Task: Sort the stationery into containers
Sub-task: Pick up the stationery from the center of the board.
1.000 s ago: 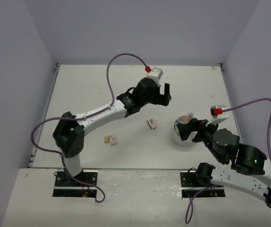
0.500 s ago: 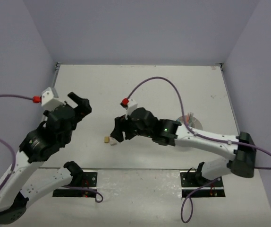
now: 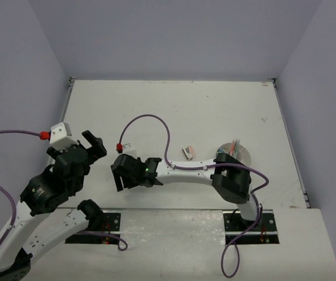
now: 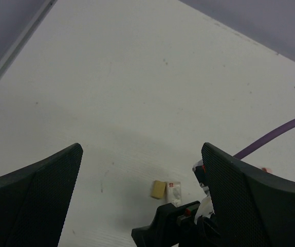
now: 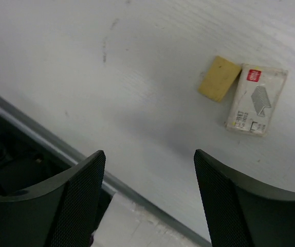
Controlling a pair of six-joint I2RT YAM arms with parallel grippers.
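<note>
A tan block (image 5: 219,78) and a white staple box (image 5: 256,99) lie side by side on the table. They also show in the left wrist view, the tan block (image 4: 159,189) left of the staple box (image 4: 173,192). My right gripper (image 5: 148,154) hovers open just short of them, near the table's front edge, nothing between its fingers. From above, the right gripper (image 3: 120,177) covers both pieces. My left gripper (image 3: 96,142) is open and empty, raised at the left. A small pink-and-white piece (image 3: 188,152) lies mid-table. The round white container (image 3: 244,153) holds pens and is partly hidden by the right arm.
The right arm (image 3: 185,171) stretches low across the table from its base to the left. Its purple cable (image 3: 156,120) loops over the middle. The table's front edge and a dark base plate (image 5: 14,170) lie right under the right gripper.
The right gripper has swung from the cup across to the left, over the tan block and staple box. The left arm has pulled back from the table's middle to the left side.
</note>
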